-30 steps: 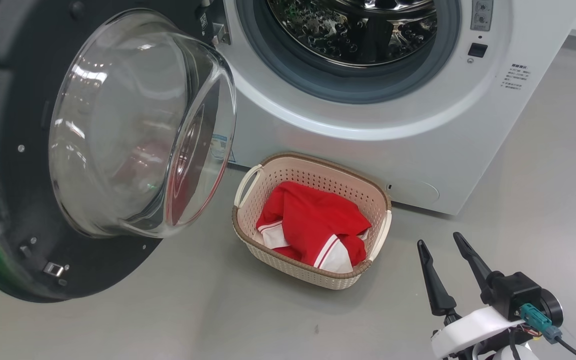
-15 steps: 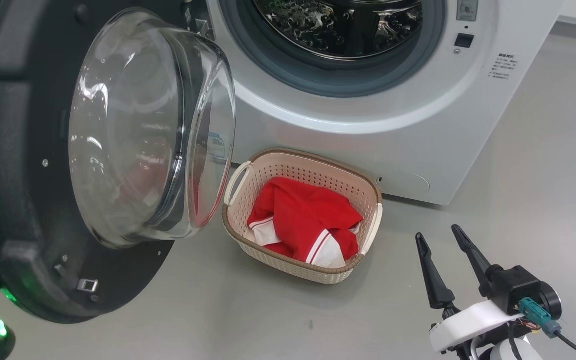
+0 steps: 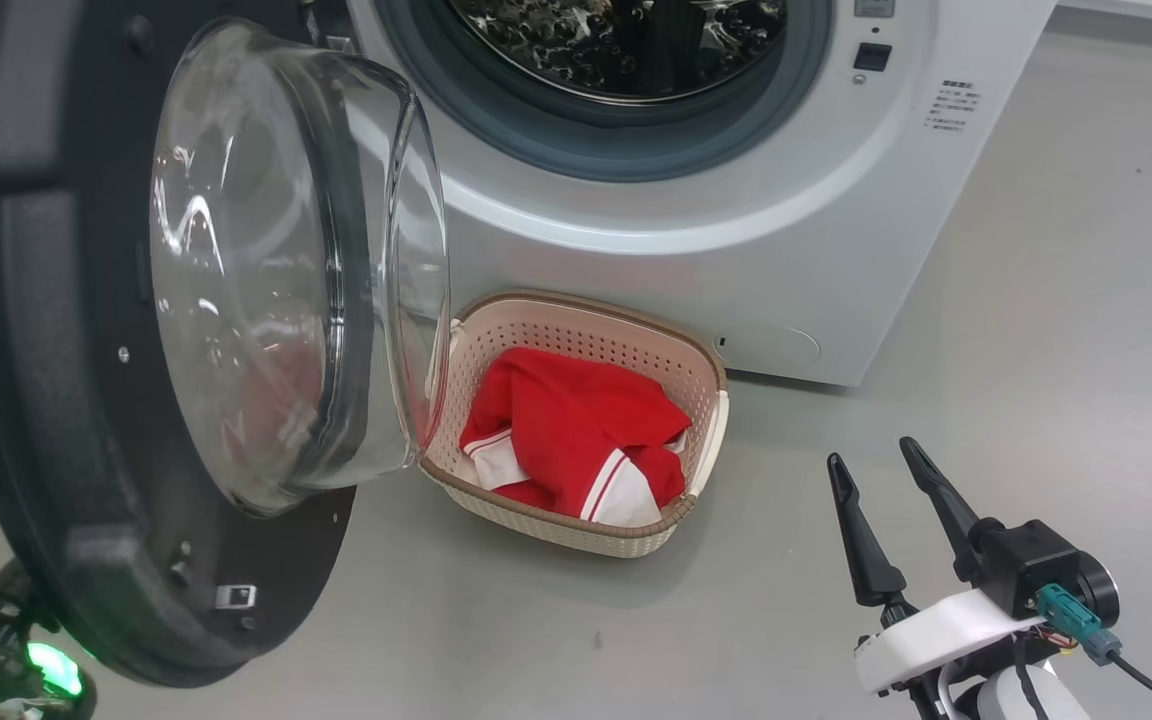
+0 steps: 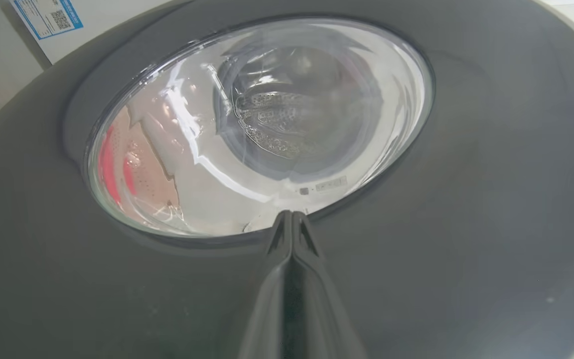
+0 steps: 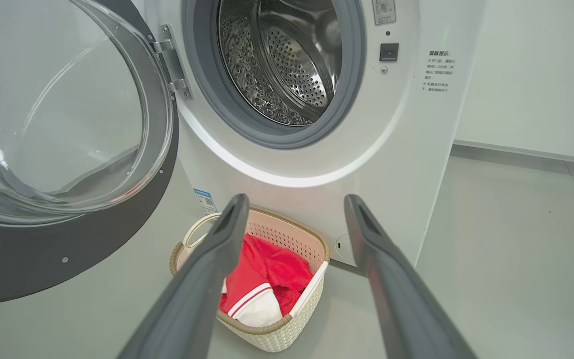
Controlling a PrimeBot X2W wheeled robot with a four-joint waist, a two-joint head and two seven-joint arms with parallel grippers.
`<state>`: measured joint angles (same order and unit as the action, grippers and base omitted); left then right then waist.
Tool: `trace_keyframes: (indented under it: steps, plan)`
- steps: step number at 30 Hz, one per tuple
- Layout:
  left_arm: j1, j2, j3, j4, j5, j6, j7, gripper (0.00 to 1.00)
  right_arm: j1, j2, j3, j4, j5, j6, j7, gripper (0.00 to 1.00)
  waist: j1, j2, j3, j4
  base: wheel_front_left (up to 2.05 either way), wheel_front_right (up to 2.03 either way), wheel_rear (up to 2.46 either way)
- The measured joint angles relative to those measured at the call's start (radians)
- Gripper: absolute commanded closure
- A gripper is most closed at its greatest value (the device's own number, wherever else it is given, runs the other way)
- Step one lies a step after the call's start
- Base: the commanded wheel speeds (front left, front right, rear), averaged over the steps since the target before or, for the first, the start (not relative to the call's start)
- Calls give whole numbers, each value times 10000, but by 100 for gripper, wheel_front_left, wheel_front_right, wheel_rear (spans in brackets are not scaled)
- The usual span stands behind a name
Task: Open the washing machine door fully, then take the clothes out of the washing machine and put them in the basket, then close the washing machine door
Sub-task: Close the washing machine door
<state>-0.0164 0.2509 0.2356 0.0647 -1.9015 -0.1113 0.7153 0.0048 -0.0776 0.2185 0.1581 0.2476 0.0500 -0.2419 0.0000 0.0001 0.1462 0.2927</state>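
One washing machine door (image 3: 36,400) swung out, the clothes (image 3: 566,430) in the basket (image 3: 576,530).
Nearest, the right pincer (image 3: 871,452) hangs spread above the floor (image 3: 1036,350), fingers pointing toward the washing machine (image 3: 636,250); the left pincer (image 4: 292,215) is pressed together, tips at the door's outer glass edge. Beyond, the door's bowl (image 3: 266,270) bulges toward the basket, whose long axis runs along the machine's front, below the open drum (image 3: 616,40).

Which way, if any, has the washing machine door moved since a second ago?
Yes: the washing machine door has swung toward closing; its glass bowl now overlaps the basket, whose left handle showed clear before.
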Motion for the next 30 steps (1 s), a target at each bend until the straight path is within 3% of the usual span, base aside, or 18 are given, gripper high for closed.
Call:
trace_keyframes:
  steps: [14,30]
  plan:
    - [370,-477,-575,-1488,-54,-27,614,100,-265,71,115,23,58,2,-10,0,0,0,235,-823,0,0,0]
    - [462,-1158,-811,-1988,-33,-86,558,100,-487,157,410,257,161,17,-13,0,0,0,512,-2435,0,0,0]
